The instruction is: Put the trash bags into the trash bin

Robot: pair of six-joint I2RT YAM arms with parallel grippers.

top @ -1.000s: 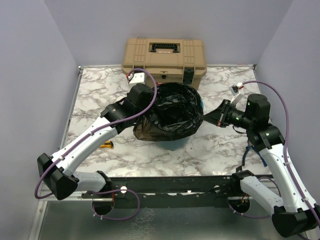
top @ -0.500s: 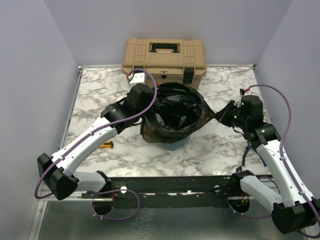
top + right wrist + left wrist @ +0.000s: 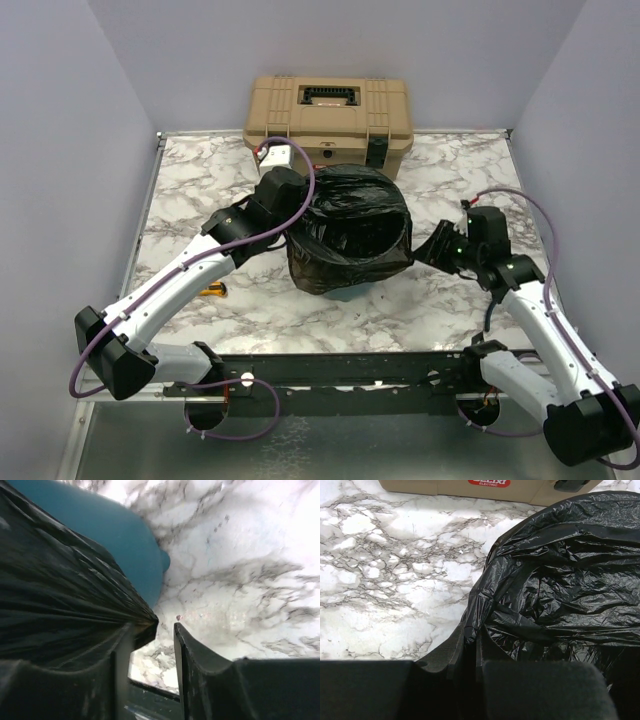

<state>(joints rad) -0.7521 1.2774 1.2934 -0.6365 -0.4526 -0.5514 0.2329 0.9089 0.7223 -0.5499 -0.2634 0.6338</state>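
Note:
The black trash bag (image 3: pixel 350 235) is draped over the teal trash bin (image 3: pixel 347 291), mouth open upward; only a sliver of teal shows below the film. My left gripper (image 3: pixel 293 215) is at the bag's left rim, shut on a fold of the film (image 3: pixel 560 580), pinched between its fingers (image 3: pixel 470 645). Low at the bin's right side is my right gripper (image 3: pixel 428 250). In the right wrist view its jaws (image 3: pixel 165 627) stand apart with marble showing between them. The bag's corner sticks out past its left fingertip into the gap, beside the bin wall (image 3: pixel 115 535).
A tan toolbox (image 3: pixel 328 120) stands behind the bin at the back edge; its lower front shows in the left wrist view (image 3: pixel 470 487). A small yellow object (image 3: pixel 213 291) lies on the marble table (image 3: pixel 200 180) beside the left arm. Walls close in on both sides.
My right gripper stretched the bag's right rim outward, dropped lower beside the bin and opened. The film now hangs down over the bin's right side. The left arm has stayed put.

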